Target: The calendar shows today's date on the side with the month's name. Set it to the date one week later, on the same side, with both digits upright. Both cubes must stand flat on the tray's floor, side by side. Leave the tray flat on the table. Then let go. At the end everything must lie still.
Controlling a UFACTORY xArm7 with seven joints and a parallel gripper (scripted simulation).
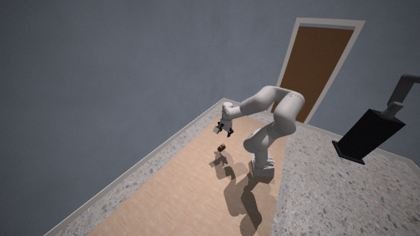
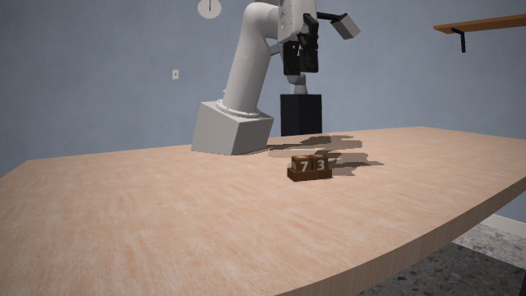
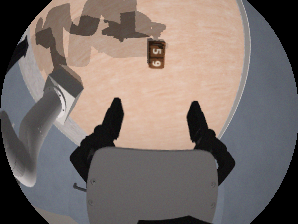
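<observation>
A small brown tray [image 2: 309, 176] [image 3: 149, 52] lies flat on the wooden table and holds two brown cubes side by side. In the exterior view the left cube [image 2: 302, 164] shows a 7 and the right cube [image 2: 320, 163] shows a 3 on the side facing that camera. In the wrist view the cubes' tops show a 5 [image 3: 156, 50] and a 9 [image 3: 156, 63]. My gripper [image 3: 156, 119] [image 2: 301, 57] [image 1: 226, 129] is open and empty. It hangs high above the table, well above the tray and a little toward the robot's base.
The robot's base [image 2: 230, 131] stands on the table behind the tray. The wooden table [image 2: 164, 214] reaches wide around the tray; its edge [image 3: 245, 65] shows in the wrist view. A black stand [image 2: 301, 113] rises behind the table.
</observation>
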